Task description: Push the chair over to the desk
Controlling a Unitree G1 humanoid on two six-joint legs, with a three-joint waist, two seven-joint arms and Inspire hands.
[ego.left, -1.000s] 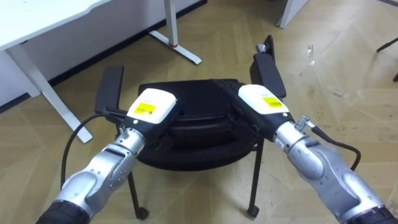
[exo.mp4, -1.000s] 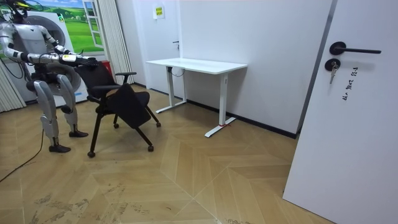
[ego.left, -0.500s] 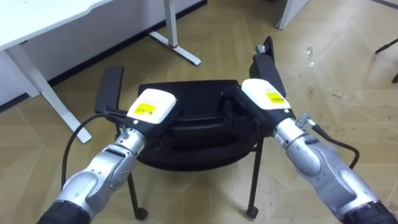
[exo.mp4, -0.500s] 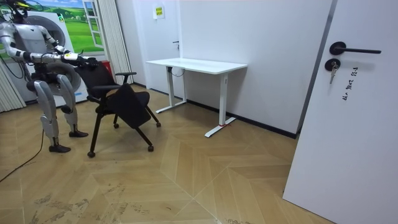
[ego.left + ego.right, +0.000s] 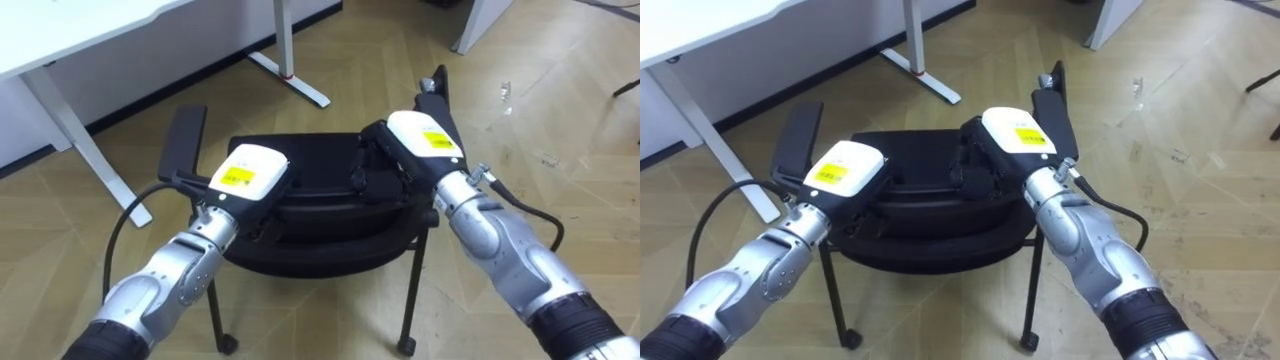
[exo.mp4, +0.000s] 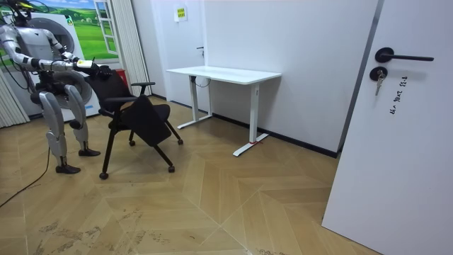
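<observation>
Since a second ago the right hand (image 5: 425,145) has slid forward on the chair (image 5: 315,165), with its fingers curled over the backrest top. The left hand (image 5: 245,175) lies on the same edge with its grip hidden, and the desk (image 5: 90,35) stands just beyond.

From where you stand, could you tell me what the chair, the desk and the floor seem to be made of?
Chair: matte black back, likely plastic or fabric; thin dark legs look metal. Desk: smooth white top, probably laminate, on white metal-looking legs. Floor: wood or wood-look planks, grain showing, chevron pattern.
</observation>
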